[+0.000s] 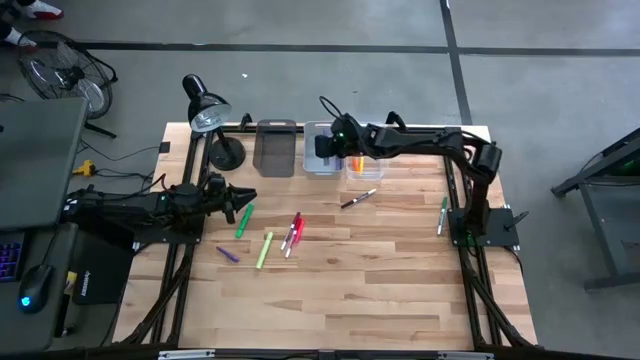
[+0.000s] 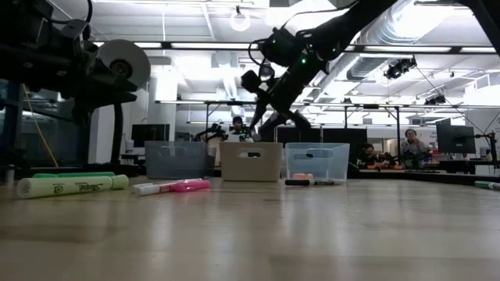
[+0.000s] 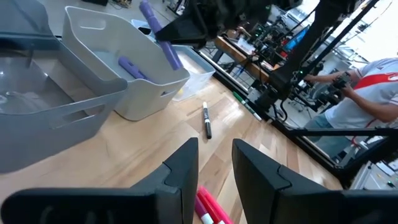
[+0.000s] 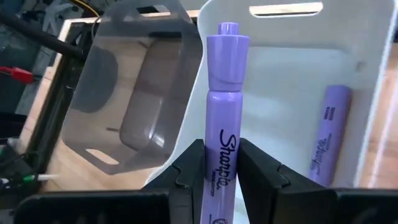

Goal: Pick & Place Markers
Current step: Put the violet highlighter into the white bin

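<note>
purple marker over the bin
right gripper (image 4: 221, 167) clamps purple marker (image 4: 223, 118) above white bin (image 4: 273, 81); next, release. left gripper (image 3: 214, 163) waits, slightly open, empty.

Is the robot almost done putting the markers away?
Not yet. Done: one purple marker lies in the white bin, and orange shows in the clear bin. In hand: the right gripper holds another purple marker over the white bin. Left: green, lime, pink and others lie on the table; the left gripper is empty.
</note>
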Controlling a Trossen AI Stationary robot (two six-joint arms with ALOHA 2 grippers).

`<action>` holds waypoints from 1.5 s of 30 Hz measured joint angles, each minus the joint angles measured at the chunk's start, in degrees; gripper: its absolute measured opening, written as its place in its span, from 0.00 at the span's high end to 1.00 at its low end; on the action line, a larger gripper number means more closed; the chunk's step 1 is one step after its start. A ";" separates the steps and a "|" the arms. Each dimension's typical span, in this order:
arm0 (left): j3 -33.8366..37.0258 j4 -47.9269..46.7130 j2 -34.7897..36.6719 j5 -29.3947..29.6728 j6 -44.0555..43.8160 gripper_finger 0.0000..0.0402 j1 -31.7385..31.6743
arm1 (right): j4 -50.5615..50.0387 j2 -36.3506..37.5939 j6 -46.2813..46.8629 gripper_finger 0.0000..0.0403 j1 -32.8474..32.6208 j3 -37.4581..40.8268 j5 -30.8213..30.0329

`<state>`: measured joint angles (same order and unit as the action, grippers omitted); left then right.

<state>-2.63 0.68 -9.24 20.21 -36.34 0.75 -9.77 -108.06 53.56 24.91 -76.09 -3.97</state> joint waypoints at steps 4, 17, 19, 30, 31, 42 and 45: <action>-0.03 -0.20 -0.02 -1.77 -0.02 0.76 0.02 | -0.74 -2.39 0.15 0.82 1.07 -2.43 2.74; -0.04 -0.86 -0.02 -4.28 -0.02 0.76 0.00 | -28.26 -10.44 -3.68 0.82 3.57 -24.54 -0.22; -0.04 -0.85 -0.02 -4.26 -0.04 0.76 0.00 | -31.31 -12.39 -3.69 0.82 3.80 -27.42 0.07; -0.04 -0.87 -0.02 -4.27 -0.02 0.76 0.00 | -41.45 -23.70 -3.44 0.82 3.59 -40.92 3.84; -0.04 -0.87 -0.02 -4.42 -0.02 0.76 0.00 | -41.48 -23.93 -3.44 0.82 3.58 -41.46 3.86; -0.07 -0.87 -0.02 -4.70 -0.04 0.76 0.00 | -42.43 -24.32 -4.54 0.82 3.58 -42.08 4.23; -0.07 -0.87 -0.02 -4.72 -0.04 0.76 0.00 | -42.66 -24.32 -4.80 0.80 3.58 -42.07 4.01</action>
<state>-2.70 -0.19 -9.26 15.49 -36.38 0.75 -52.43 -132.38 48.76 28.49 -118.16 0.03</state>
